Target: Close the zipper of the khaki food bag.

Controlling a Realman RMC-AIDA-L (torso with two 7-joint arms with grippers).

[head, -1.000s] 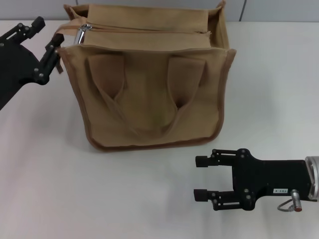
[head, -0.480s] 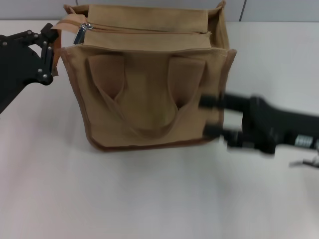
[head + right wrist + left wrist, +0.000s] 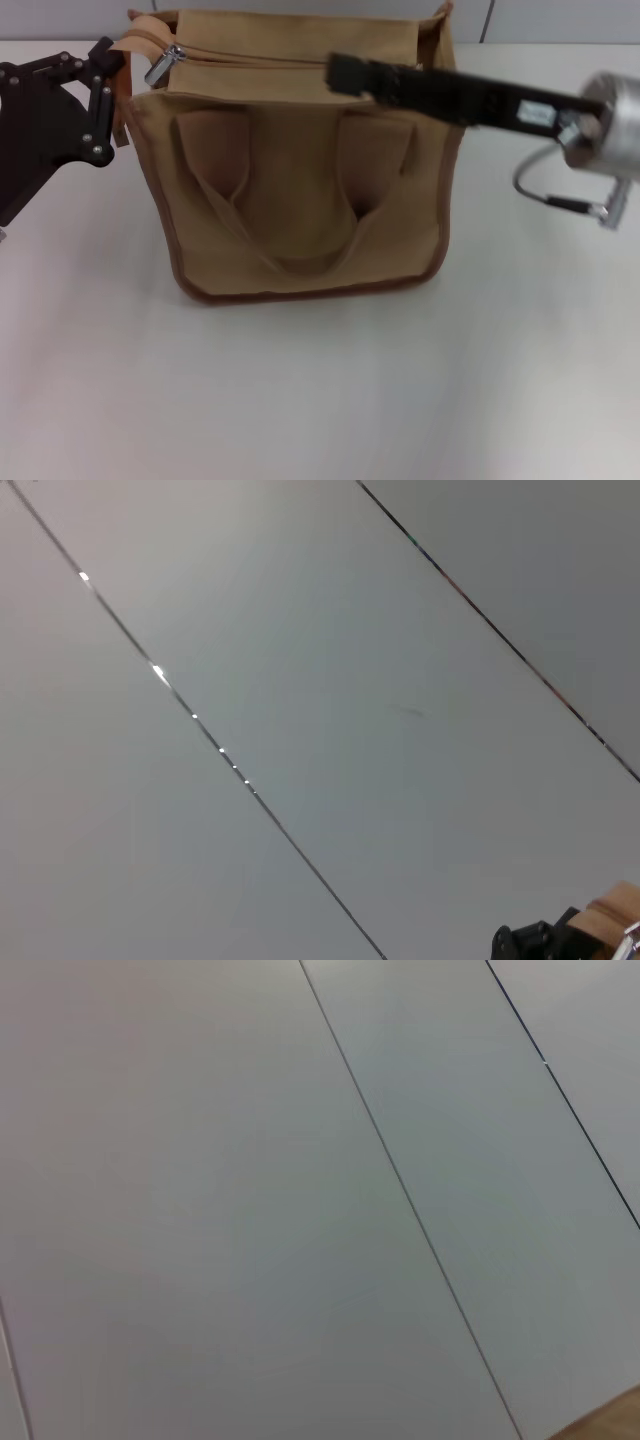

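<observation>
The khaki food bag (image 3: 300, 200) stands in the middle of the table in the head view, its two looped handles hanging down the front. The zipper (image 3: 300, 58) runs across the top panel, with its silver pull tab (image 3: 162, 65) at the bag's left end. My left gripper (image 3: 110, 98) is closed on the strap end at the bag's top left corner, close to the pull tab. My right gripper (image 3: 340, 72) reaches in from the right, seen edge-on, above the top panel near its middle. A corner of the bag (image 3: 615, 905) shows in the right wrist view.
The white table (image 3: 300, 400) spreads in front of the bag and to both sides. A grey panelled wall (image 3: 300, 1210) fills both wrist views. A loop of cable (image 3: 545, 195) hangs under my right wrist.
My right arm has swung up from the table's front right to above the bag's top. My left gripper has shifted slightly closer to the bag's top left corner.
</observation>
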